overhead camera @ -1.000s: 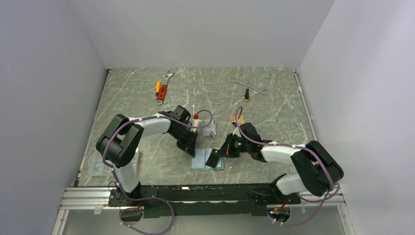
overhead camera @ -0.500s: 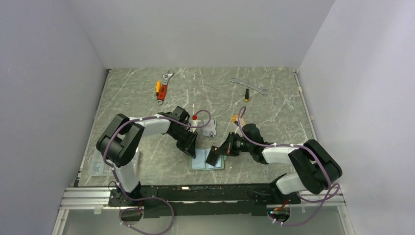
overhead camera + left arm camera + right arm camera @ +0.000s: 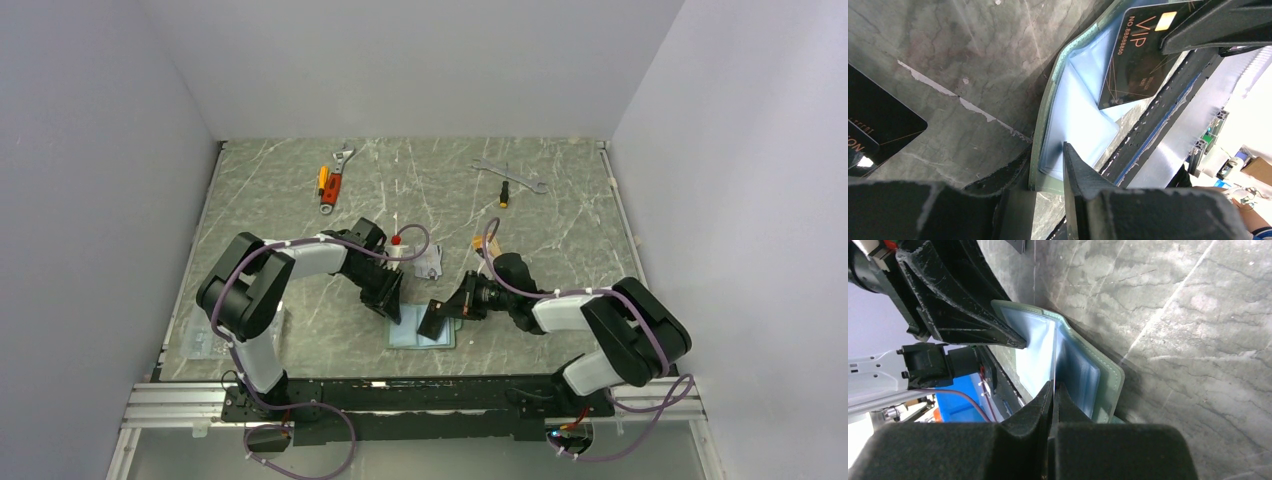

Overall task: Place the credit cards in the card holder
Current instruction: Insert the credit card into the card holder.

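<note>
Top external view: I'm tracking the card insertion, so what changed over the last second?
The right gripper, shut on the black card, carried it slightly left and farther over the open card holder, its elbow swinging inward. No grasp or release is visible. The left gripper stayed at the holder's far edge, and the adjustable wrench at the back did not move.

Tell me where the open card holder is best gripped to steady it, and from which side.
Grip the card holder at its green outer rim, on the flap away from the black card, coming from the left gripper side. It lies open and flat, so probably only that thin rim offers a pinch, and the pocket stays free.
</note>
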`<state>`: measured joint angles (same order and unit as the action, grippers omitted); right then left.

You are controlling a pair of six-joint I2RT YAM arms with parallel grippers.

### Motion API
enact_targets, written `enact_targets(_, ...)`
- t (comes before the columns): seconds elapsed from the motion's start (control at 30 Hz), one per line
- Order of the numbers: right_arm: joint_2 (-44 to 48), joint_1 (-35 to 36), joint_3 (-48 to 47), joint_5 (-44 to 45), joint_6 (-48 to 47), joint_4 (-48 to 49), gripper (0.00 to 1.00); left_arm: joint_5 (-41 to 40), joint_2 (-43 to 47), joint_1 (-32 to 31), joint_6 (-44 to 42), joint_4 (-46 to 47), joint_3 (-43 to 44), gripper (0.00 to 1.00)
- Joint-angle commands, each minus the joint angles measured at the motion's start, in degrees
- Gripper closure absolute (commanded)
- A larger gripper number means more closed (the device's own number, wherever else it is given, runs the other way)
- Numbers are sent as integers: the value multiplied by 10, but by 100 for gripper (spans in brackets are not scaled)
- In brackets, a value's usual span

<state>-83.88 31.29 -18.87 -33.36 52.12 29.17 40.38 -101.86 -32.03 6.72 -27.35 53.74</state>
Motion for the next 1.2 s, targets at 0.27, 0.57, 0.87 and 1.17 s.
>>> enact_targets(0.27,29,3,8,-12,-3,60,100,-29,8,14,7,5,-9,71)
enact_targets(0.57,-27,8,-4,-37,5,97,100,-28,10,14,9,6,-10,72)
enact_targets(0.87,-57,11,-8,-55,11,127,100,-27,8,14,10,7,-11,72)
enact_targets(1.17,-75,15,-22,-58,4,118,100,-27,8,14,12,9,-12,71)
